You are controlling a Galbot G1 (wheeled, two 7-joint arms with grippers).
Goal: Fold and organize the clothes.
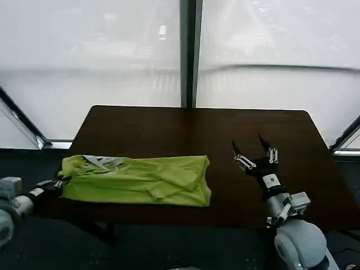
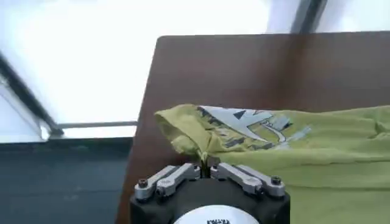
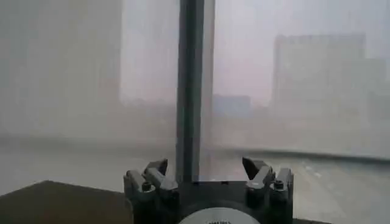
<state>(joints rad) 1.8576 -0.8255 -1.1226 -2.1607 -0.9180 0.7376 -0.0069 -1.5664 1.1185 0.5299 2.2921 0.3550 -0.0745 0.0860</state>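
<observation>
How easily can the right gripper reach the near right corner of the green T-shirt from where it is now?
Probably easily: the right gripper is open above bare table beside the T-shirt, with nothing between.

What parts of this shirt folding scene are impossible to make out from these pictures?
- What the print on the T-shirt depicts: creased in the left wrist view, tiny in the head view.
- The T-shirt's underside against the table.
- The left gripper fingertips: buried in cloth.
- The table's near edge below the right gripper: hidden by the arm.
</observation>
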